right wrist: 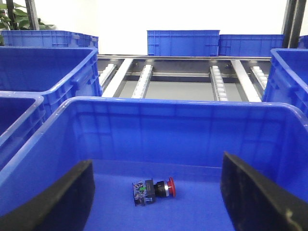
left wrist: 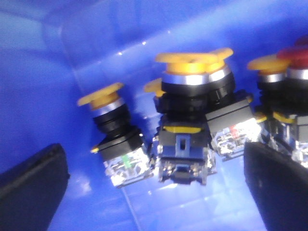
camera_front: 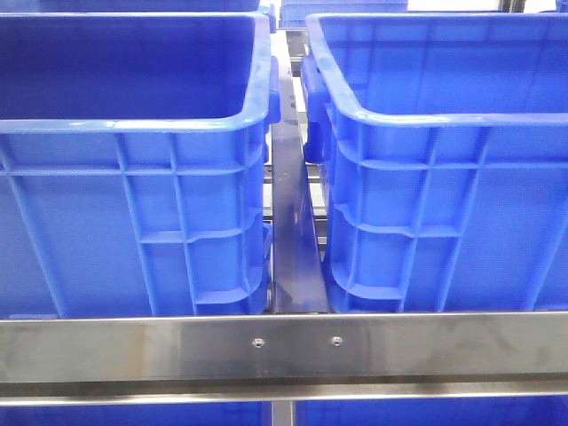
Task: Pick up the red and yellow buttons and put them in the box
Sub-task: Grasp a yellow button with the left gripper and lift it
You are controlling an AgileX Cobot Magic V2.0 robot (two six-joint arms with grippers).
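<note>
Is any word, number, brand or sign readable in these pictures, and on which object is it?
None can be read.
Blue crates: plain ribbed walls, no print visible.
Yellow-capped buttons: too blurred to show any marking.
Red button: too small to tell.

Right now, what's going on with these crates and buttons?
The left pincer is open, down inside a blue crate, over a cluster of yellow-capped buttons; a red-capped one sits at the cluster's edge. The right pincer is open and empty above another crate, where one red button lies on its side on the floor.
</note>
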